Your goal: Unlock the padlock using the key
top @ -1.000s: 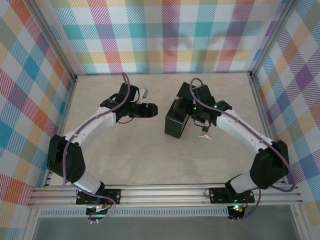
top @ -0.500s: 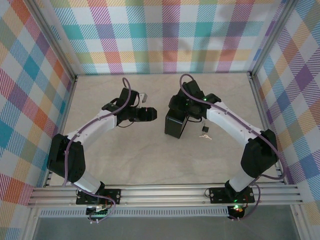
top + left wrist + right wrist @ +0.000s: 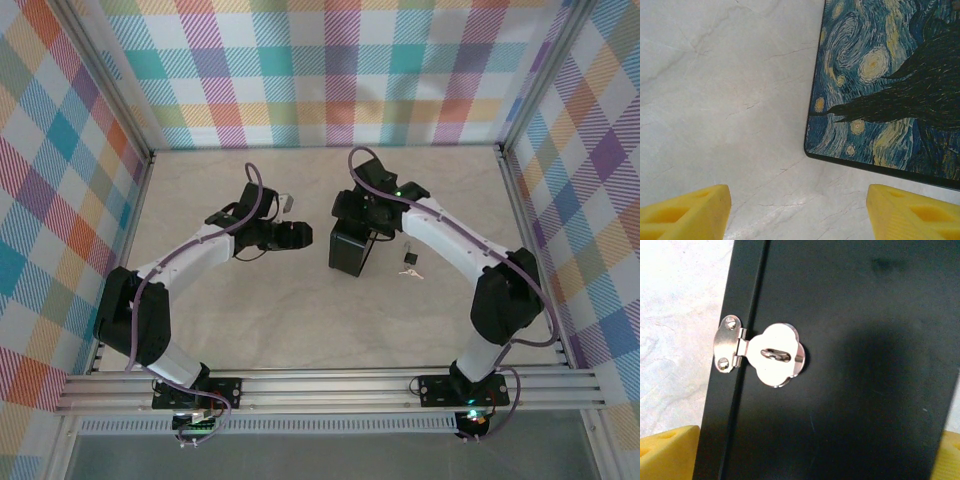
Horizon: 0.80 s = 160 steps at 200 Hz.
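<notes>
Padlock point(image 3: 409, 259) and key point(image 3: 414, 273): light, hard, slippery, outside right gripper point(image 3: 345, 210)'s wide jaws; left gripper point(image 3: 302, 233) wide too; pinch key's head.

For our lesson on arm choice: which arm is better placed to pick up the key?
Right. The key and padlock lie right of the box, beside the right arm; the left gripper sits on the box's other side.
</notes>
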Available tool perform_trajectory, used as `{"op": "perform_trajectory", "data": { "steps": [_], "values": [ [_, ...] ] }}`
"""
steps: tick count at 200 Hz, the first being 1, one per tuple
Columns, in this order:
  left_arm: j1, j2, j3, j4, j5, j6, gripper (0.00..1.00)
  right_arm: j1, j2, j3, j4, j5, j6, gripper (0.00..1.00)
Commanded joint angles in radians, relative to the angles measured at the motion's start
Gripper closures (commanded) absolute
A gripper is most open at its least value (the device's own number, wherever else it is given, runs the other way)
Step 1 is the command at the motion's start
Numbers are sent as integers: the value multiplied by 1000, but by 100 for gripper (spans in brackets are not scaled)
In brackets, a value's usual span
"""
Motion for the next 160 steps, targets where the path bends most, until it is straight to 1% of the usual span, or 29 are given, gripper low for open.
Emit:
{"op": "perform_trajectory", "data": {
  "steps": [1, 27, 45, 70, 97, 133, 160],
  "values": [
    [17, -43, -12, 27, 3, 3, 28, 6, 28, 22, -73, 43, -21, 0],
    [16, -47, -6, -4, 0, 28, 29, 4, 34, 12, -77, 35, -31, 0],
    [14, -59, -3, -24, 0, 43, 29, -9, 5, -40, -26, -10, -21, 0],
    [-1, -74, 3, -38, 19, 58, 30, -48, -57, -162, 131, -152, -7, 3],
    [-26, -73, 8, -36, 36, 57, 31, -95, -107, -260, 252, -302, -14, 4],
    [-62, -61, 29, -29, 35, 50, 31, -150, -193, -398, 383, -428, 2, 3],
    [-115, -8, 91, -41, 19, 53, 32, -178, -227, -484, 500, -558, 0, 3]
  ]
}}
